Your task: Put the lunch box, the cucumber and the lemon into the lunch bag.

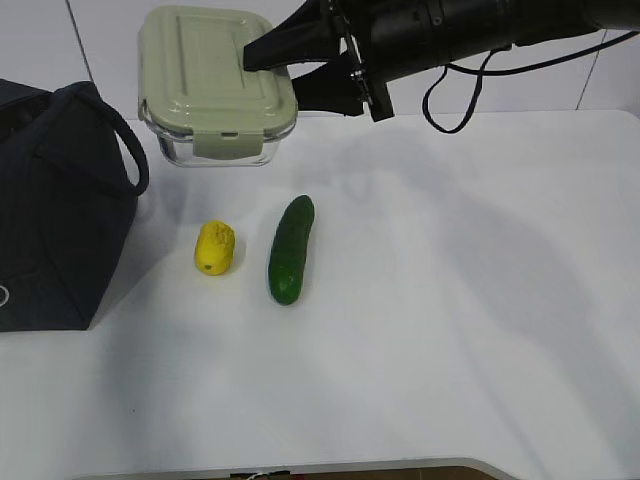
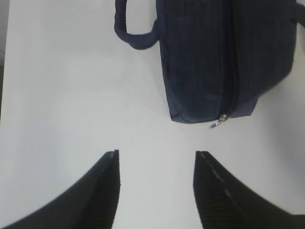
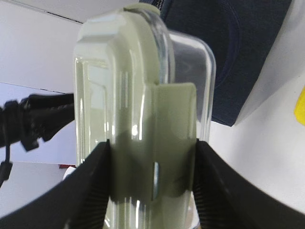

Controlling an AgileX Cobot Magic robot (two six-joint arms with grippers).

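Observation:
My right gripper is shut on the lunch box, a clear container with a sage-green lid, and holds it in the air above the table's far left part. In the right wrist view the box fills the frame between my fingers, clamped at its side latch. The yellow lemon and the dark green cucumber lie side by side on the white table. The navy lunch bag stands at the left edge. My left gripper is open and empty, near the bag's end.
In the left wrist view the bag's zip looks closed, with its metal pull at the near end and a loop handle sticking out from the bag's side. A black cable hangs from the right arm at the back.

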